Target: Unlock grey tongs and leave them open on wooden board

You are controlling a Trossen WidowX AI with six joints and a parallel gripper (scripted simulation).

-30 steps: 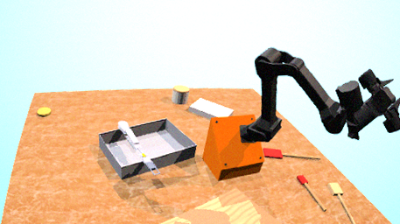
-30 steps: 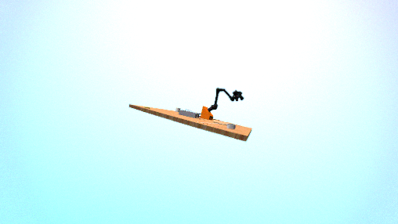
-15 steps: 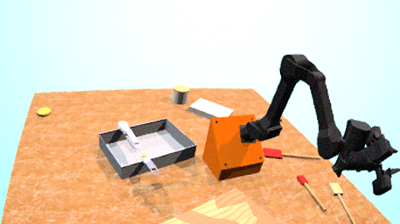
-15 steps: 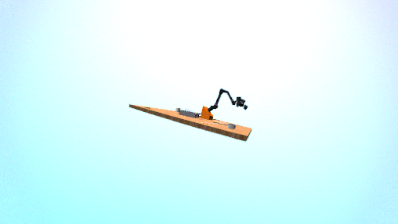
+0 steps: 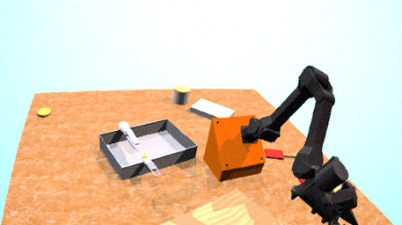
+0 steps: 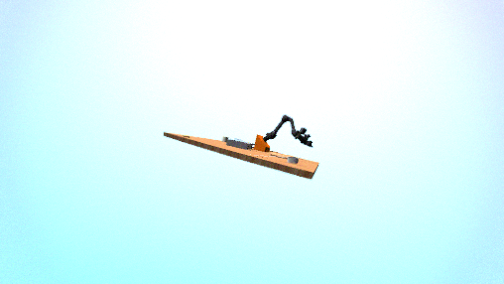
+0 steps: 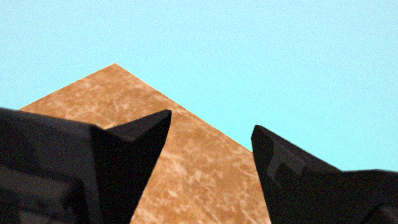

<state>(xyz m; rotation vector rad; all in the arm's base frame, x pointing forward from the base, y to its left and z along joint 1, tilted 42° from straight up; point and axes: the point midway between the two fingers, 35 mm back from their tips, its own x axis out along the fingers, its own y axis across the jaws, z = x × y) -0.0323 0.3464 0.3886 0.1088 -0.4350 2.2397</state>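
Observation:
The grey tongs (image 5: 138, 146) lie closed across the dark roasting tin (image 5: 158, 161), with the hinge end on the far rim and the tips hanging over the near wall. The wooden board (image 5: 223, 218) lies at the front edge of the table. My gripper (image 5: 338, 219) (image 6: 309, 143) (image 7: 212, 124) hangs low at the table's right front corner, far to the right of the tin. Its fingers stand partly apart with nothing between them. The wrist view shows only a corner of the table (image 7: 195, 175) and sky.
The orange arm base (image 5: 232, 147) stands between the tin and my gripper. A tin can (image 5: 181, 94) and a white block (image 5: 211, 107) are at the back, a yellow disc (image 5: 44, 111) at the far left, and a red-headed tool (image 5: 273, 153) right of the base.

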